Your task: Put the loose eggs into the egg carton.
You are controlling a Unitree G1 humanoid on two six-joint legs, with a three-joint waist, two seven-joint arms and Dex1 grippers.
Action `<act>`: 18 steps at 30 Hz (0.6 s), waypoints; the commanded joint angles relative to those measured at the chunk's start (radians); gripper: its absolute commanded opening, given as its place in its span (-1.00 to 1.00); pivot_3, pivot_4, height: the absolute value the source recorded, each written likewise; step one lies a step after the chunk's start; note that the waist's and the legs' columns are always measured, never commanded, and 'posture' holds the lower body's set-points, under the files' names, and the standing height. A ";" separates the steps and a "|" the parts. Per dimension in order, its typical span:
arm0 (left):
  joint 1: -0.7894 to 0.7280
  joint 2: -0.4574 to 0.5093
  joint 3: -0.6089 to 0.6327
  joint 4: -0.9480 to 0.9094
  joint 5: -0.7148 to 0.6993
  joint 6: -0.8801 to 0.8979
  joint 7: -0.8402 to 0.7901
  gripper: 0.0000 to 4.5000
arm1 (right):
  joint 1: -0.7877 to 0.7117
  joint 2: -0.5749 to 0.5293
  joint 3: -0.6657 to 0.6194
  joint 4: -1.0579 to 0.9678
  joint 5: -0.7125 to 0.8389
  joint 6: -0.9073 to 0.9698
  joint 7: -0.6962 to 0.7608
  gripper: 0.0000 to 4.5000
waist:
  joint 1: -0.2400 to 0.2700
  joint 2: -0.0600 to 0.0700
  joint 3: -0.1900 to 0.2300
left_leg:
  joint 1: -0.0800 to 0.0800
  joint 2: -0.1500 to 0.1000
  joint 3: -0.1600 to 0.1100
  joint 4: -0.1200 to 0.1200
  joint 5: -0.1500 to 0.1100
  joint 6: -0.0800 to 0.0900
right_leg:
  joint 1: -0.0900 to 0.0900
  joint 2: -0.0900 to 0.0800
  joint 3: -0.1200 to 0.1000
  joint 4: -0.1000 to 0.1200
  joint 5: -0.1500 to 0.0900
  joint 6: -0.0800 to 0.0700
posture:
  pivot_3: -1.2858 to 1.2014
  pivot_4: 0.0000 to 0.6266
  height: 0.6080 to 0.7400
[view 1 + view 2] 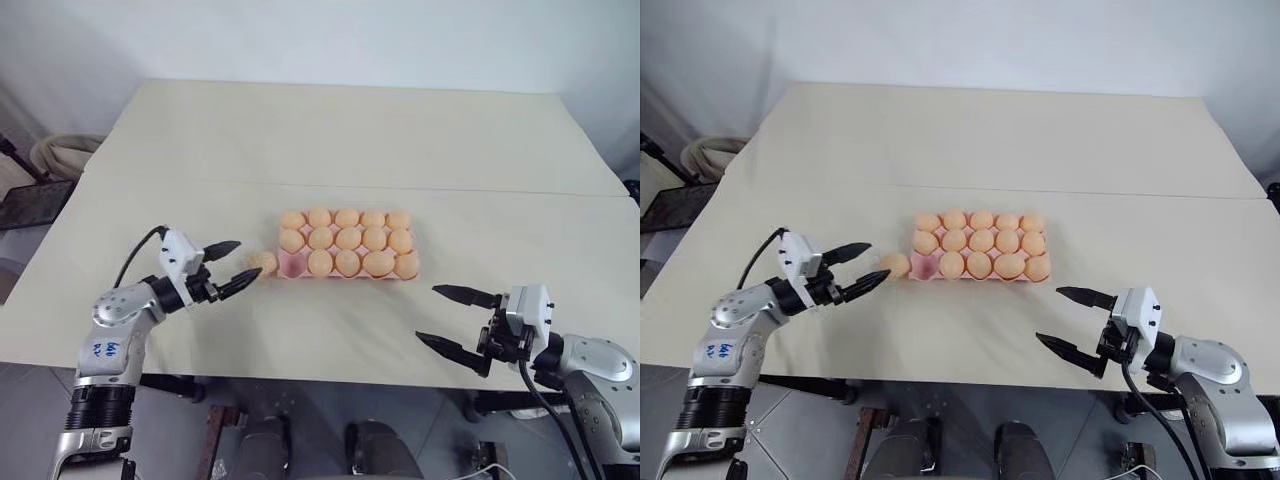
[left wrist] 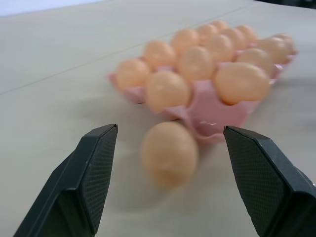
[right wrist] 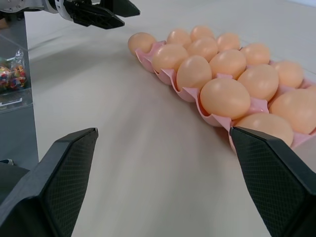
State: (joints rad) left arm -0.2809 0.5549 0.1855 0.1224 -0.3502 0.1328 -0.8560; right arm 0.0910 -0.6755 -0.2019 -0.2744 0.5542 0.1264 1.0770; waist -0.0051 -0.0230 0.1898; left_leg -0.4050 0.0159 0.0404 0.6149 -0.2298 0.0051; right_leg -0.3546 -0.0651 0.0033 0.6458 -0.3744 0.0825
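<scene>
- While the egg carton [image 1: 347, 247] sits near the middle of the table [image 1: 330, 140], a single loose egg [image 1: 263, 263] lies on the tabletop just beside the carton's near left corner, at about nine o'clock from that corner.
- All but one of the carton's cups hold an egg; the empty cup [image 1: 292, 264] is the near left one, showing bare pink, right next to the loose egg.
- At about nine o'clock from the loose egg, the left gripper [image 1: 234, 267] points level toward it, its two black fingers spread apart with nothing between them.
- From the left wrist view, the loose egg [image 2: 169, 152] lies on the table ahead of and between the fingers [image 2: 94, 173], touching neither, with the carton [image 2: 212, 111] straight behind it.
- Well apart from the carton, at about five o'clock from it, the right gripper [image 1: 448, 318] hangs over the near edge of the table, its fingers spread wide and holding nothing.
- From the right wrist view, the carton [image 3: 217, 74] runs away at about one o'clock, and the left gripper [image 3: 106, 14] shows beyond its far end, at about eleven o'clock.
</scene>
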 commanded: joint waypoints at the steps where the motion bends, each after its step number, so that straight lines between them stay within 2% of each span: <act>1: -0.014 0.002 -0.007 0.030 0.023 -0.018 0.017 0.62 | -0.015 -0.001 -0.002 -0.033 0.019 0.003 0.002 1.00 | 0.002 0.000 0.000 | 0.000 0.000 0.000 0.000 0.000 0.000 | 0.000 0.000 0.000 0.000 0.000 0.000 | 0.03 -0.52 1.00; 10: -0.184 -0.054 -0.107 0.217 0.079 -0.059 -0.010 0.62 | -0.025 0.006 0.008 -0.031 0.015 0.008 -0.003 1.00 | 0.003 0.000 0.000 | -0.001 0.000 0.000 0.000 0.000 0.001 | -0.001 0.000 -0.001 0.000 0.000 0.000 | 0.03 -0.52 1.00; 15: -0.225 -0.073 -0.131 0.296 0.097 -0.079 -0.025 0.62 | -0.016 0.007 0.004 -0.028 0.013 -0.001 -0.005 1.00 | -0.001 0.000 0.000 | -0.001 0.000 0.001 0.000 0.000 0.001 | -0.001 0.001 0.000 0.000 0.000 0.000 | 0.03 -0.52 1.00; 18: -0.224 -0.080 -0.139 0.309 0.098 -0.066 -0.027 0.35 | -0.008 0.008 0.000 -0.027 0.011 -0.009 -0.007 1.00 | 0.002 0.000 0.000 | -0.001 0.000 0.001 0.000 0.000 0.001 | -0.001 0.001 -0.001 0.001 0.000 0.000 | 0.03 -0.52 1.00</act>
State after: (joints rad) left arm -0.4987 0.4723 0.0450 0.4338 -0.2591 0.0710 -0.8819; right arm 0.0746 -0.6728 -0.1805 -0.2750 0.5572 0.1340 1.0763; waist -0.0036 -0.0231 0.1898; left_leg -0.4058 0.0157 0.0411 0.6149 -0.2292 0.0059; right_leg -0.3557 -0.0638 0.0028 0.6469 -0.3743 0.0828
